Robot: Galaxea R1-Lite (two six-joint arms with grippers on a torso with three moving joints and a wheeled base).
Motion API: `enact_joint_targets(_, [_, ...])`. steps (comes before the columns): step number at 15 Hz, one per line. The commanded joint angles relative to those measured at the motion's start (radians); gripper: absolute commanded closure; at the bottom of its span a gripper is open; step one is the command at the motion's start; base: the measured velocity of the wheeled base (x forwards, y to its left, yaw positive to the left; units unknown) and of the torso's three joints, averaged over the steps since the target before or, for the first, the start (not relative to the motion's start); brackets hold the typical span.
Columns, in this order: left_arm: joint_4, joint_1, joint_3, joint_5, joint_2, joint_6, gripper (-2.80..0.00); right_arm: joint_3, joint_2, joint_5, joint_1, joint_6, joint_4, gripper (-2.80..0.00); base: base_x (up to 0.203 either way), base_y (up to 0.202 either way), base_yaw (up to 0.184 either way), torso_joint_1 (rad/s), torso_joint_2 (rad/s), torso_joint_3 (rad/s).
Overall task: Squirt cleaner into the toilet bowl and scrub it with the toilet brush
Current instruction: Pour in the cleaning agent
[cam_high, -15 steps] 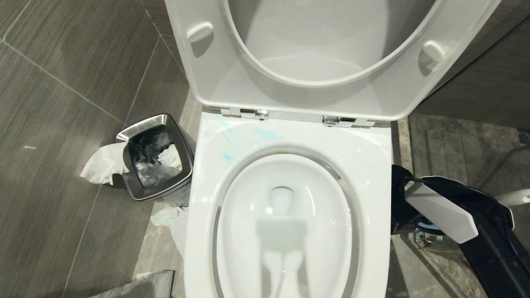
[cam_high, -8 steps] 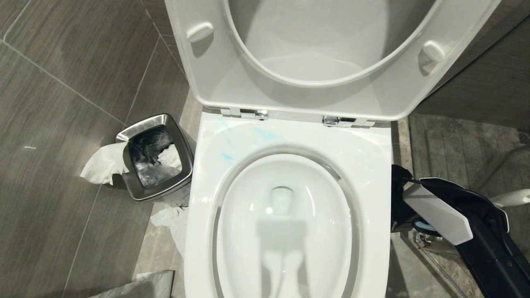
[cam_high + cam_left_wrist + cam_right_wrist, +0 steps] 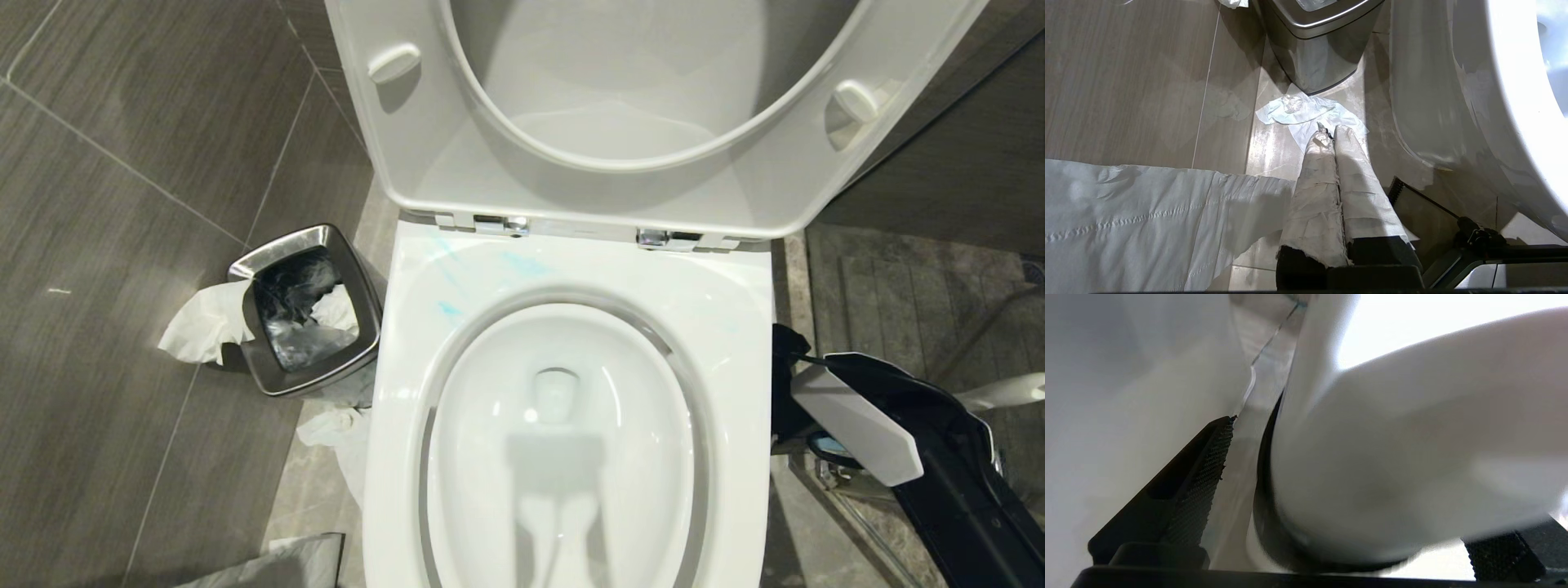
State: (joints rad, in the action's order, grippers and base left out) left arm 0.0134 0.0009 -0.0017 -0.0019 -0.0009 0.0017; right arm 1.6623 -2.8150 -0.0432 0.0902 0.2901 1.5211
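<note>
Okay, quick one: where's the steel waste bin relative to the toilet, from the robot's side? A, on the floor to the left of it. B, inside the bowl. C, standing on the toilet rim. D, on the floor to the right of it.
A: in the head view the bin stands on the floor tiles left of the toilet, with paper hanging over its edge.

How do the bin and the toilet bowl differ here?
The bin is small, brushed steel and squarish; the toilet bowl is large, glossy white and oval. The bin holds a dark liner and crumpled tissue; the bowl shows only water. Both stand open at the top.
</note>
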Motion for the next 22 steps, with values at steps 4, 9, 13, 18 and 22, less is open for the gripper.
enact_joint_targets(4, [0.0, 0.001, 0.0, 0.0, 0.001, 0.0, 0.0, 0.021, -0.012, -0.003, 0.0, 0.003, 0.009, -2.8, 0.0, 0.0, 0.0, 0.0, 0.0, 0.0])
enact_joint_targets(9, [0.0, 0.001, 0.0, 0.0, 0.001, 0.0, 0.0, 0.025, -0.014, -0.001, 0.0, 0.004, 0.009, 0.0, 0.0, 0.0, 0.0, 0.0, 0.0, 0.0])
enact_joint_targets(13, [0.0, 0.001, 0.0, 0.0, 0.001, 0.0, 0.0, 0.025, -0.014, 0.005, 0.0, 0.007, 0.009, 0.0, 0.0, 0.0, 0.0, 0.0, 0.0, 0.0])
enact_joint_targets(18, [0.0, 0.001, 0.0, 0.0, 0.001, 0.0, 0.0, 0.048, -0.015, 0.082, 0.0, 0.024, 0.009, 0.0, 0.0, 0.0, 0.0, 0.0, 0.0, 0.0])
enact_joint_targets(22, [0.0, 0.001, 0.0, 0.0, 0.001, 0.0, 0.0, 0.069, -0.017, 0.173, 0.0, 0.04, 0.009, 0.0, 0.0, 0.0, 0.0, 0.0, 0.0, 0.0])
